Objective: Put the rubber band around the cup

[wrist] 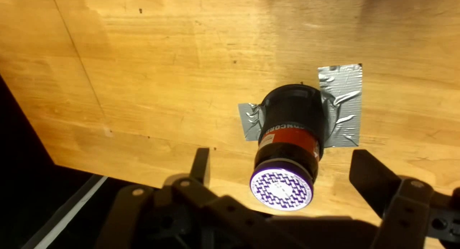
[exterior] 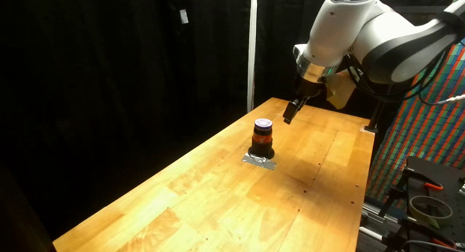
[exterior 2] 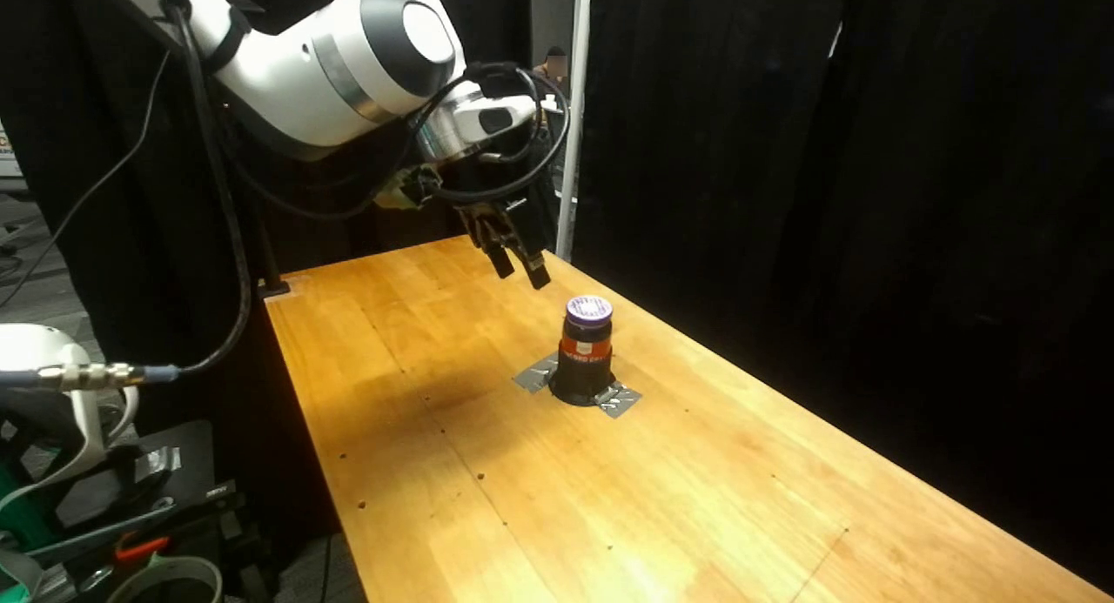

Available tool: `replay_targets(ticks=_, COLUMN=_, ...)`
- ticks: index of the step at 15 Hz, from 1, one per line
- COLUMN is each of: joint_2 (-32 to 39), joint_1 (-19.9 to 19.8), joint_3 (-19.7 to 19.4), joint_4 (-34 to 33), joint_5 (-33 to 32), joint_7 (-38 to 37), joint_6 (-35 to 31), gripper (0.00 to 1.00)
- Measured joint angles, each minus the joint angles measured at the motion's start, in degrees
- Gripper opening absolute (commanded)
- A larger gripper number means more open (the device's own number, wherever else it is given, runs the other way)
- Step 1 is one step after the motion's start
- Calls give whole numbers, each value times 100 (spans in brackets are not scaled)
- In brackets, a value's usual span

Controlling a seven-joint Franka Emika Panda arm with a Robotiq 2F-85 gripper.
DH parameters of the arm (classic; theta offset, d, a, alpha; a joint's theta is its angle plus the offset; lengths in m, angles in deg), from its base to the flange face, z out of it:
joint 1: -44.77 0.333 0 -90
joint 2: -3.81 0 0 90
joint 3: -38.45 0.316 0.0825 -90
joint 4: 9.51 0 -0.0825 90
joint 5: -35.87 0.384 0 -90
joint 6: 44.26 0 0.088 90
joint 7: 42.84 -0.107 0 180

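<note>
The cup [exterior: 262, 139] is a small upright jar with an orange-red band, a dark upper part and a purple-and-white lid. It shows in both exterior views [exterior 2: 587, 349] and in the wrist view [wrist: 293, 138]. It stands in a black round holder [exterior 2: 574, 382] on the wooden table. My gripper [exterior 2: 522, 277] is open and empty, above the table and beside the cup, higher than its lid. In the wrist view the cup appears between the spread fingers [wrist: 281, 155], apart from both. I see no rubber band in any view.
Grey tape strips [wrist: 346, 109] fix the holder to the wooden table [exterior: 232, 201]. The cup stands near one long table edge, with black curtains [exterior: 127, 81] beyond. A pale pole [exterior 2: 574, 116] rises behind the table's end. A dark cart [exterior: 436, 179] with a tape roll [exterior: 430, 208] stands beside the table.
</note>
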State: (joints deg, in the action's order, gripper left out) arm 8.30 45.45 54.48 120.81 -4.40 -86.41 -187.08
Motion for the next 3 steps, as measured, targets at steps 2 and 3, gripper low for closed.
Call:
replay_targets(ticks=2, joint_2=-78, joint_1=-56, joint_3=212, joint_4=-352, joint_5=983, joint_7=815, joint_6=478, gripper=100)
replay_targets(ticks=3, joint_2=-155, joint_1=48, joint_3=187, joint_4=-578, joint_5=1409, joint_7=1158, joint_6=796, gripper=100)
